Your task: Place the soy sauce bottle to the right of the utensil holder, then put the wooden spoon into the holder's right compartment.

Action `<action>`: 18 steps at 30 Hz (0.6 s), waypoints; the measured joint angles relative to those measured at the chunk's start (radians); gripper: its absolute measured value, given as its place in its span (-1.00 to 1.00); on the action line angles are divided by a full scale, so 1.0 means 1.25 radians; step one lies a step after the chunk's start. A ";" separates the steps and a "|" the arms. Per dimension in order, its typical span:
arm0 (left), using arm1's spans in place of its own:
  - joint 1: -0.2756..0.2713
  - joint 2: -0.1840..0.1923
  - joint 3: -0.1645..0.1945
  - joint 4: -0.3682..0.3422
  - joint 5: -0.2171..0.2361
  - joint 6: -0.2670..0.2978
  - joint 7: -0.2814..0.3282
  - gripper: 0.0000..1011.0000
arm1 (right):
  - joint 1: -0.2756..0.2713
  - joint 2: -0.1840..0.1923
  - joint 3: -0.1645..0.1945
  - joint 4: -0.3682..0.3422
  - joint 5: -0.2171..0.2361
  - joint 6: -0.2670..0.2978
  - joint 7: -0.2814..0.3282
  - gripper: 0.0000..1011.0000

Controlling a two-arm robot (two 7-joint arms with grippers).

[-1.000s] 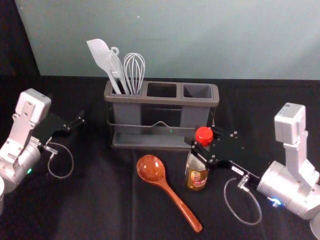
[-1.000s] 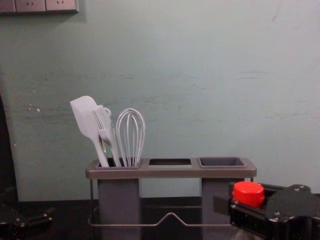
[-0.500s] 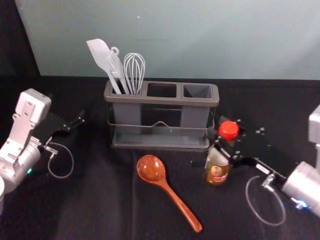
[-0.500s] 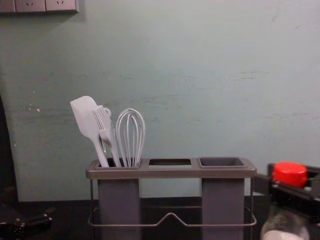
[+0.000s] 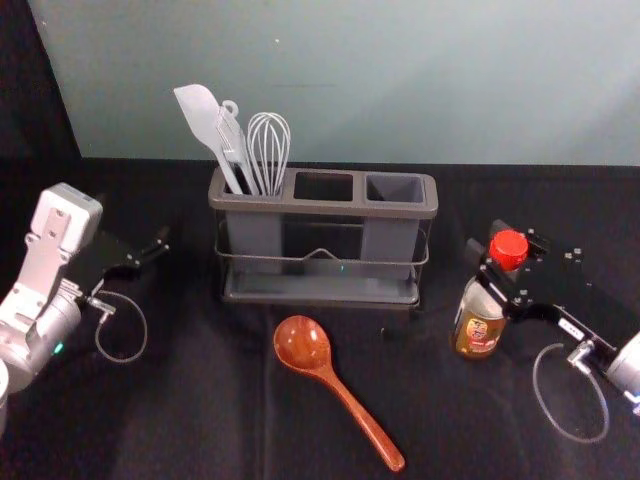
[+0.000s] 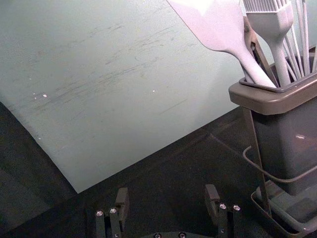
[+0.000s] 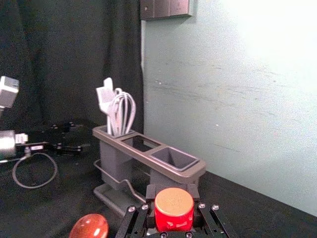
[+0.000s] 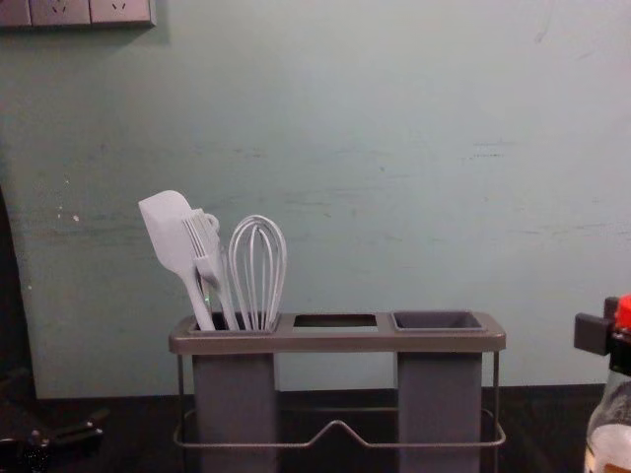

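"Red is the cap [image 5: 508, 248] of your soy sauce bottle [image 5: 479, 322]. Where do you find this bottle?"

"You find it near four o'clock from the utensil holder [image 5: 320, 208], apart from it. Your right gripper [image 5: 493, 262] is at the neck, with its jaws closed around it, just under the cap. The base is off the black cloth [image 5: 200, 400]."

"And your left gripper [image 5: 158, 243]?"

"It waits at nine o'clock from the holder. Its jaws stand wide apart, and they have hold of nothing."

"Where is your wooden spoon [image 5: 303, 344]?"

"It lies on the cloth, almost at six o'clock from the holder, its handle pointing to five o'clock. The right compartment [image 5: 394, 188] is empty; spatula [image 5: 200, 105], brush [image 8: 202, 236] and whisk [image 5: 268, 145] stand in the left one."
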 joint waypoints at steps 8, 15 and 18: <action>0.000 0.000 0.000 0.000 0.000 0.000 0.000 0.99 | 0.009 -0.015 0.018 0.027 -0.007 0.000 -0.011 -0.25; 0.000 0.000 0.000 0.000 0.000 0.000 0.000 0.99 | 0.023 -0.033 0.024 0.064 -0.012 -0.006 -0.013 -0.25; 0.000 0.000 0.000 0.000 0.000 0.000 0.000 0.99 | 0.033 -0.041 0.024 0.083 -0.016 -0.012 -0.012 -0.25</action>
